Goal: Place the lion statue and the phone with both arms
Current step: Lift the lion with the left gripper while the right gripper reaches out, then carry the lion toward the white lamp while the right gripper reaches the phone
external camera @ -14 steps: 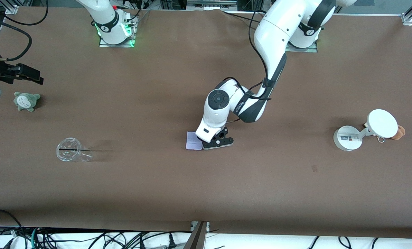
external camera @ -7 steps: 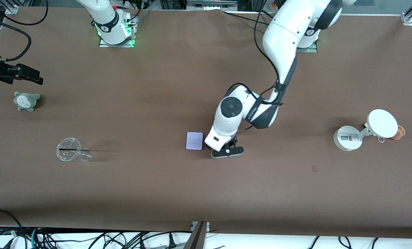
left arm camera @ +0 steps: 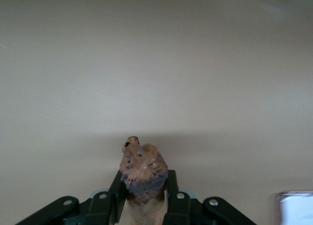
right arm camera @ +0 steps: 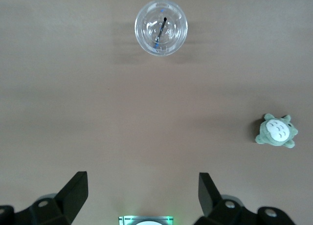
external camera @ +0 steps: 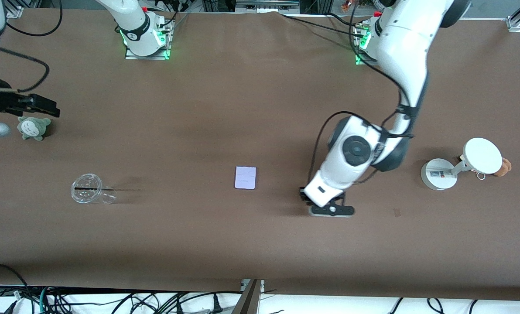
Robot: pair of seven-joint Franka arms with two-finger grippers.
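Note:
The phone (external camera: pixel 245 177), a pale lavender slab, lies flat mid-table; its corner shows in the left wrist view (left arm camera: pixel 296 208). My left gripper (external camera: pixel 330 208) is over bare table between the phone and the white stand. In the left wrist view it (left arm camera: pixel 143 181) is shut on the lion statue (left arm camera: pixel 143 165), whose brown head sticks out past the fingers. The statue is hidden under the hand in the front view. My right gripper (external camera: pixel 42 106) is open and empty over the right arm's end of the table, its fingers spread wide in the right wrist view (right arm camera: pixel 142 188).
A clear cup (external camera: pixel 87 188) with a straw stands toward the right arm's end (right arm camera: pixel 161 27). A grey-green plush (external camera: pixel 33 127) lies beside the right gripper (right arm camera: pixel 276 130). A white round-based stand (external camera: pixel 456 168) and a brown plush (external camera: pixel 504 167) sit at the left arm's end.
My left gripper has moved away from the phone toward the left arm's end of the table, uncovering the phone. My right gripper has shifted slightly toward the grey-green plush.

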